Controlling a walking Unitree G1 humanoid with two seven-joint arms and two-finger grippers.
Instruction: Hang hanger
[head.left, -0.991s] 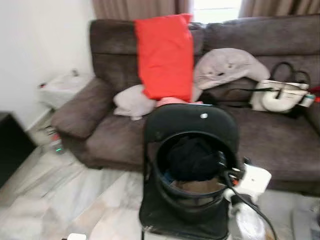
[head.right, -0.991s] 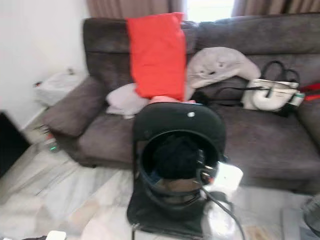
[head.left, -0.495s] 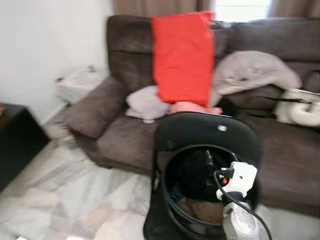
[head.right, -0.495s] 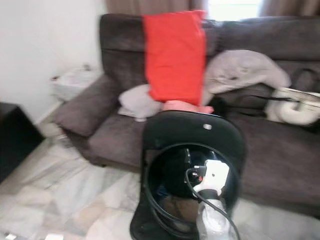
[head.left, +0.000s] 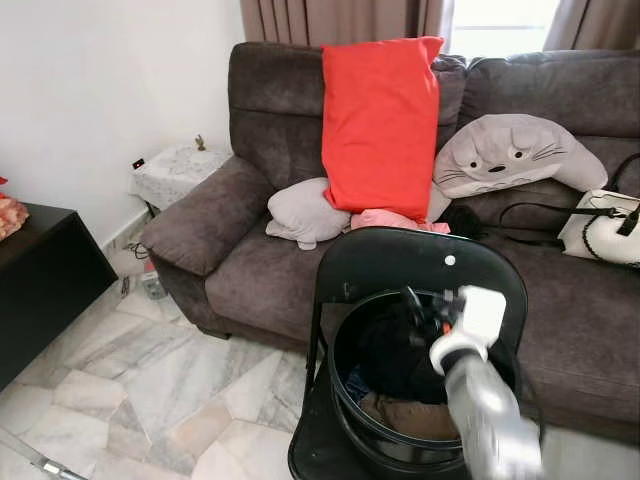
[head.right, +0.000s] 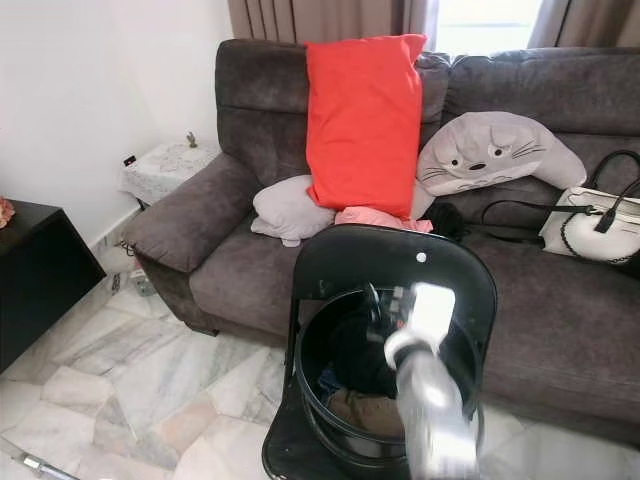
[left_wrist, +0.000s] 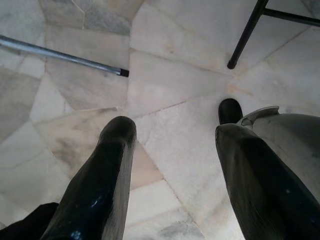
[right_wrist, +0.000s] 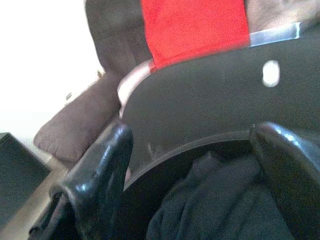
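Left eye view first, reading from the left edge: a black cabinet (head.left: 40, 285) stands against the white wall, and a thin metal pole (head.left: 42, 463) lies on the marble floor (head.left: 150, 370) in front of it. Next comes a small side table (head.left: 172, 172) under a lace cloth, tucked beside the arm of the dark grey sofa (head.left: 215, 215). On the sofa seat I see a pale grey cushion (head.left: 305, 212), a tall red pillow (head.left: 380, 125) leaning on the backrest just beside it, and something pink (head.left: 392, 218) at the pillow's foot.

In front of the sofa, a black folding chair (head.left: 400, 262) carries a round black basket (head.left: 345, 400) with dark clothes (head.left: 392, 345) piled inside. Whether the hanger lies among those clothes I cannot tell.

My right gripper (head.left: 422, 308) hangs over the basket's mouth, near the chair's backrest. From the right wrist view its fingers (right_wrist: 107, 165) are spread wide with nothing between them, the basket rim and the dark clothes showing through the gap.

Further right on the sofa, a grey cat-faced cushion (head.left: 510, 155) rests against the backrest, and a white handbag (head.left: 600, 225) with black straps sits at the far end.

My left gripper (left_wrist: 175, 130) hangs idle, pointing down at the marble floor, its fingers (left_wrist: 112, 170) well apart and empty; the metal pole and a black chair leg (left_wrist: 246, 35) lie beyond them
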